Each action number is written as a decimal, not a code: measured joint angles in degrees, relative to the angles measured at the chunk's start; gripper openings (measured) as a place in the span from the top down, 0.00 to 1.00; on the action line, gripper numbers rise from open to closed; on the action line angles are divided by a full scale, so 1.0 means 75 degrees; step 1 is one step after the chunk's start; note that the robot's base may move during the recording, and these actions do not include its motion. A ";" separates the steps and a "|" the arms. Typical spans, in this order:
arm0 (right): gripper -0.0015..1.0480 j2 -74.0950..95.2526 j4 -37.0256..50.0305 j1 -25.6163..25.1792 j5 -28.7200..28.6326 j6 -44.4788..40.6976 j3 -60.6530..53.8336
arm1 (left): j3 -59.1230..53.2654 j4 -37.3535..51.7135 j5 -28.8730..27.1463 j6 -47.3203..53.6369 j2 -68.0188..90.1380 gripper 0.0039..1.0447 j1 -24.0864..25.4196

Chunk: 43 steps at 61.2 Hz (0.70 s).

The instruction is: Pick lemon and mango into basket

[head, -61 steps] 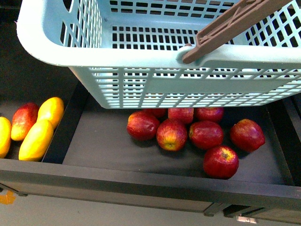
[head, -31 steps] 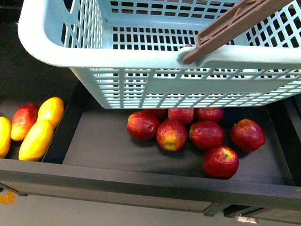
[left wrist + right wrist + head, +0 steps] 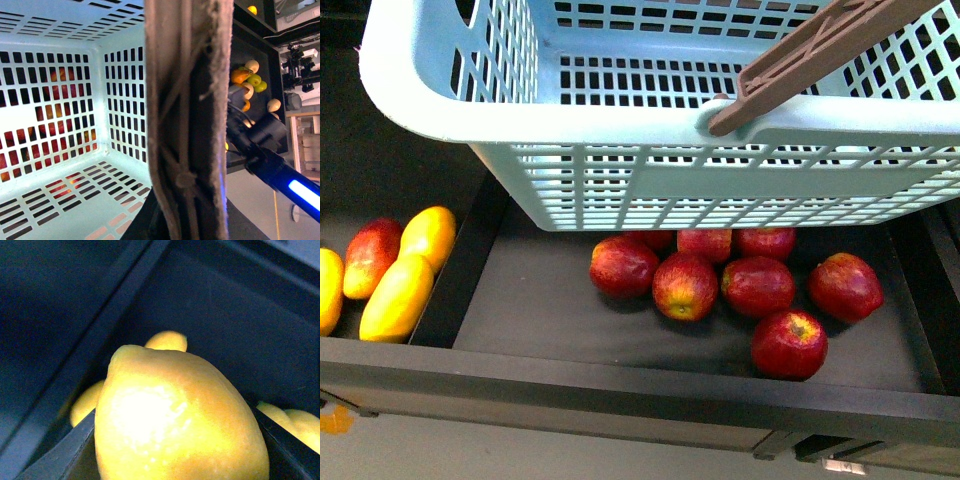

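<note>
The right gripper is clamped on the lemon. A dark finger presses on each side of it. The lemon's long way runs out along the fingers. Its little pointed tip sticks out past them, away from the wrist, over a dark bin. More yellow fruits lie in that bin.

The basket is up high, over a dark tray with red apples in it. Its brown handle fills the left wrist view, very close. I cannot tell if the left gripper is closed on it.

The mango lies on its side in the next box to the left, down below the basket. Its long way slants from near-left to far-right. It touches a red-and-yellow fruit beside it.
</note>
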 joint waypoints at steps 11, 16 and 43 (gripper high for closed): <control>0.36 -0.2302 0.0825 -0.0029 -0.0708 0.1667 -0.2215 | 0.0000 0.0000 0.0000 0.0000 0.0000 0.95 0.0000; 0.36 -0.3139 0.1078 0.0073 -0.0752 0.2314 -0.2984 | 0.0000 0.0000 -0.0003 0.0000 0.0000 0.95 0.0000; 0.36 -0.5654 0.2229 0.2119 0.0443 0.5368 -0.4360 | 0.0000 0.0000 0.0000 0.0000 0.0000 0.95 0.0000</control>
